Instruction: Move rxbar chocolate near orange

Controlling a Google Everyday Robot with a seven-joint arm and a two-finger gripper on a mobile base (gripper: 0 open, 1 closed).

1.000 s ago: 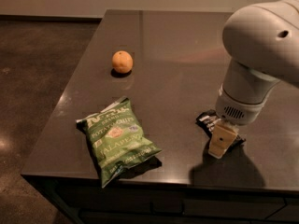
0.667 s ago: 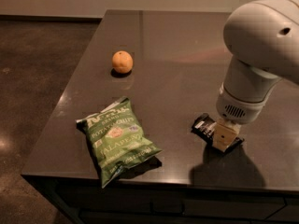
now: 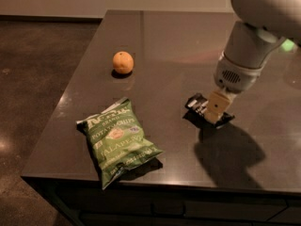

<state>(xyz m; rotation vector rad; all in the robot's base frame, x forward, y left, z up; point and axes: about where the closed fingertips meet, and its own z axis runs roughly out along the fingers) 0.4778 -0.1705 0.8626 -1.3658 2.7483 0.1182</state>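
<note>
The tool is seen raised a little above the desk in its right half, nearer the front edge than the far one, and is carried by a thick white arm that comes in from the upper right corner. Directly beneath the tool the bar is found, held just above the dark surface with its black wrapper showing out to the left of the tool and a smaller part to its right. Contact between tool and bar is apparent, and the tool is pressed together on it. The orange is placed close to the left edge, about midway along it, well apart from the bar and up to its left. A green chip bag is laid near the front left corner, tilted, with one corner reaching almost to the front edge; it is separated from both orange and bar. A dark shadow of the arm is cast on the desk in front of the tool.
</note>
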